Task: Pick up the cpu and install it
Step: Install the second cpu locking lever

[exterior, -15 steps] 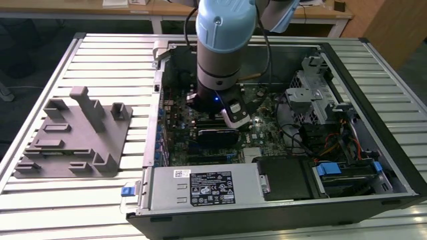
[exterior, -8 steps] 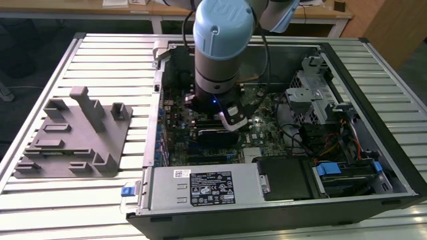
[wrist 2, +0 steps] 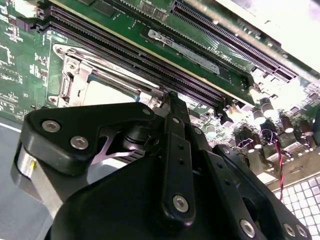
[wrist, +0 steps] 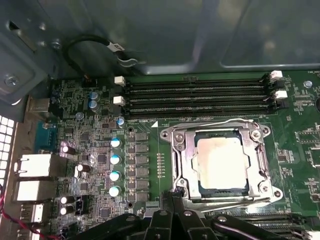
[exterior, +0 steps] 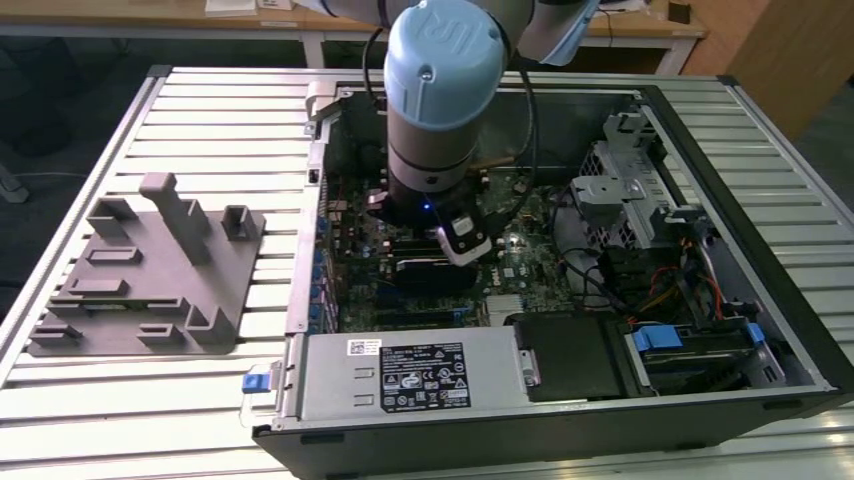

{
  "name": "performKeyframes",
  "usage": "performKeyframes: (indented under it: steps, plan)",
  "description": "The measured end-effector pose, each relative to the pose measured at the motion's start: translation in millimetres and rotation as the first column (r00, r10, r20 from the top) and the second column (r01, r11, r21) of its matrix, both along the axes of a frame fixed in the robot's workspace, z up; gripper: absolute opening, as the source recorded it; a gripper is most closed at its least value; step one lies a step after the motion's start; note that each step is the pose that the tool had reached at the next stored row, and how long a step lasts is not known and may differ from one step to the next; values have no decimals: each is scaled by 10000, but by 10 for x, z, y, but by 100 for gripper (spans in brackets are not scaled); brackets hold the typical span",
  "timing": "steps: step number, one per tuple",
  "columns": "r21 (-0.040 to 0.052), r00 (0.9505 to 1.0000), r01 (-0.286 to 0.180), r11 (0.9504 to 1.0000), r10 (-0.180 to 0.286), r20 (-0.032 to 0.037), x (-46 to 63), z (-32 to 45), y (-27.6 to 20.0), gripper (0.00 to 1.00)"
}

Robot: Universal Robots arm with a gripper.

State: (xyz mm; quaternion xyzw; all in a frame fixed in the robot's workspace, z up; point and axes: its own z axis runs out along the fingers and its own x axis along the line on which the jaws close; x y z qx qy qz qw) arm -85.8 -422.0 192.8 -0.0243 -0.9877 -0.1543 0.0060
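Our gripper (wrist: pixel 173 197) hangs low over the green motherboard (wrist: pixel 145 150) inside the open computer case (exterior: pixel 747 300), its black fingers (wrist 2: pixel 175 145) drawn together to a narrow tip with nothing that we can see between them. In the first wrist view that tip sits just at the edge of the metal-framed socket (wrist: pixel 182 150), by its lower left corner.

We see the cpu (wrist: pixel 222 161) lying flat inside that socket, its pale silver top facing up and its edges lined up with the frame around it. In the second wrist view a corner of the same chip (wrist 2: pixel 107 90) shows just beyond the fingers, seated within the frame. We cannot tell whether the fingertips touch the frame or stop just above it.

In the exterior view our arm (exterior: pixel 441 100) stands nearly upright over the middle of the case, with the gripper (exterior: pixel 461 245) down among the boards. On the slatted table (exterior: pixel 200 110), towards the exterior view's left and well apart from the case, rests the grey tray (exterior: pixel 147 280) with upright posts. A silver power supply (exterior: pixel 400 375) fills the near side of the case.
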Motion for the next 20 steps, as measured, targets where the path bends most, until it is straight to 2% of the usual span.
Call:
performKeyframes:
  steps: [2,7,20]
  plan:
    - [58,10000,-2,10000,2,12,2,-14,5,11]
    - [35,10000,-2,10000,2,4,1,11,1,11]
    - [38,10000,-1,10000,1,5,5,360,2,11]
